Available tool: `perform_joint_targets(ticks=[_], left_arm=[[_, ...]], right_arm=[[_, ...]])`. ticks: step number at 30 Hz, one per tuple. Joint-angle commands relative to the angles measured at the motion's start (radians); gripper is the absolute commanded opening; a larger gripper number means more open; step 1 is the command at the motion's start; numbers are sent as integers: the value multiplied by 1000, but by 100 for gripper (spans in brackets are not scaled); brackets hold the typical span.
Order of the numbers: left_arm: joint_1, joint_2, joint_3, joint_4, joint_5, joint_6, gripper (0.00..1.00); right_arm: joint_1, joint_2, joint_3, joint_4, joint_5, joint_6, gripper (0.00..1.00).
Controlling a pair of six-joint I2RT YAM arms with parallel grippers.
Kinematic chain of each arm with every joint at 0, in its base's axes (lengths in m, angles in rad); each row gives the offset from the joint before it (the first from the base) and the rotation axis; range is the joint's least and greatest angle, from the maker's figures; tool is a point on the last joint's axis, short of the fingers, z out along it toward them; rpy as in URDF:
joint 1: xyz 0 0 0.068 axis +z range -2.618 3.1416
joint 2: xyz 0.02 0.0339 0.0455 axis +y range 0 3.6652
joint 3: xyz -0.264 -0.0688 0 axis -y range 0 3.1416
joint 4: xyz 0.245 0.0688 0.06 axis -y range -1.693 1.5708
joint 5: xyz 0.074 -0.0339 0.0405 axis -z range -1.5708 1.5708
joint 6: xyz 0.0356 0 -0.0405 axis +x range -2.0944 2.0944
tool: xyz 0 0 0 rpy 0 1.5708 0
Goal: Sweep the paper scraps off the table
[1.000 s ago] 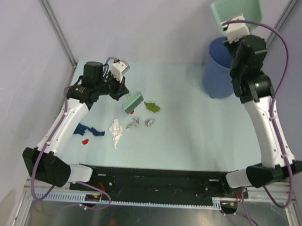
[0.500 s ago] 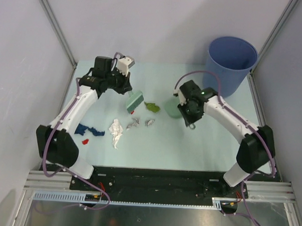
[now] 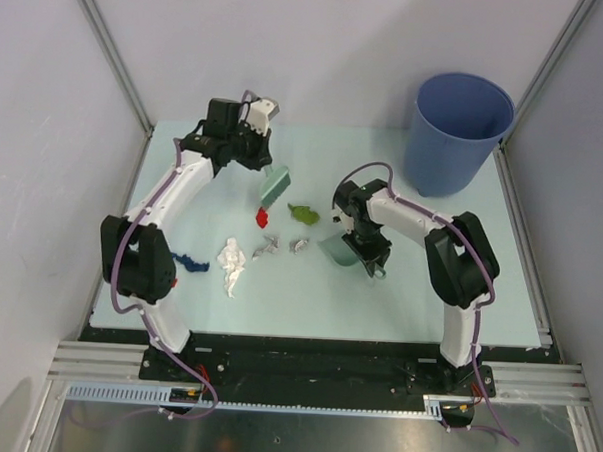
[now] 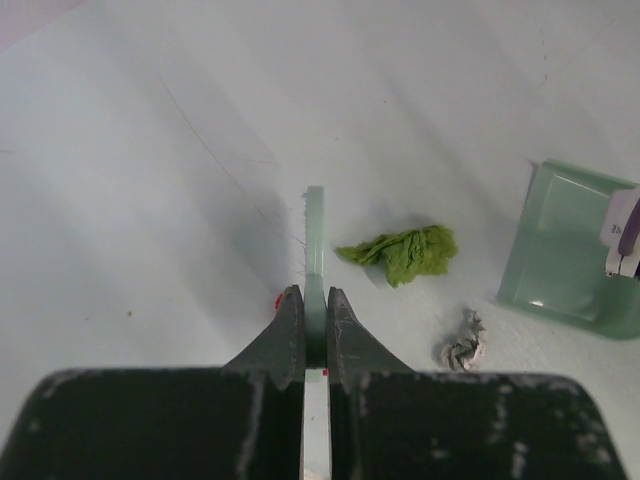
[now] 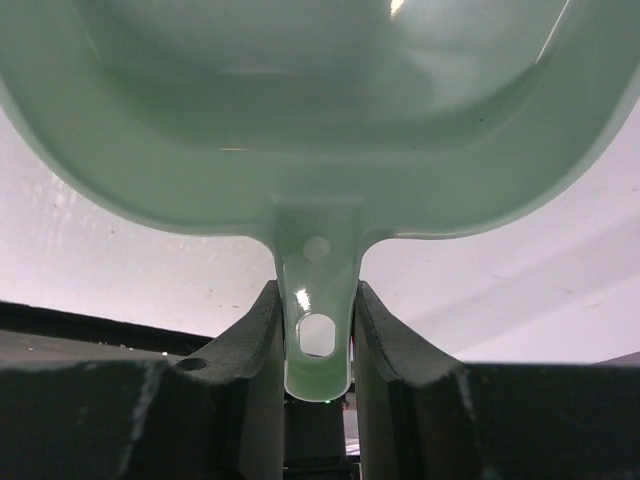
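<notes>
Several paper scraps (image 3: 303, 213) are scattered on the worktop (image 3: 429, 277) near the dustpan (image 3: 336, 251), which is clamped in the right gripper (image 5: 317, 300); the brush (image 3: 272, 185) is clamped in the left gripper (image 4: 314, 300). Scraps could be flicked past the dustpan by a hasty stroke.

Glossy plastic dustpan (image 5: 320, 120), crinkled matt paper scraps (image 4: 405, 252)

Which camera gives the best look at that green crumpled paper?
The left wrist view: the green scrap appears large, its creases plain. The top view shows only a small green blob; the right wrist view misses it, filled by the dustpan.
</notes>
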State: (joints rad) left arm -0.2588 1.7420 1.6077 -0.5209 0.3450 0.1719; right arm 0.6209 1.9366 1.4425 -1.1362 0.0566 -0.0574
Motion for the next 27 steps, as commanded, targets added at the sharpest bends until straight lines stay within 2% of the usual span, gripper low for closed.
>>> perform_joint_targets(ticks=[1,4,8,9,15,22,27], left_arm=[[-42,60,55,32,-15,-22,0],[-62,88,54,32,0,-22,0],[-82,97,38,32,103,-37,0],[-89,94,34,32,167,-26,0],[-165,1,-11,33,330,11,0],[-149,-91,-14,32,86,41,0],[-146,-180,-3,32,-11,70,0]], right_arm=[[10,35,111,-23,26,-15,0],[19,62,143,-25,34,-22,0],[33,93,171,6,5,-42,0],[34,99,173,10,-3,-47,0],[36,81,138,99,-75,-42,0],[26,-51,24,145,-63,-16,0],[23,-136,10,107,-58,-4,0]])
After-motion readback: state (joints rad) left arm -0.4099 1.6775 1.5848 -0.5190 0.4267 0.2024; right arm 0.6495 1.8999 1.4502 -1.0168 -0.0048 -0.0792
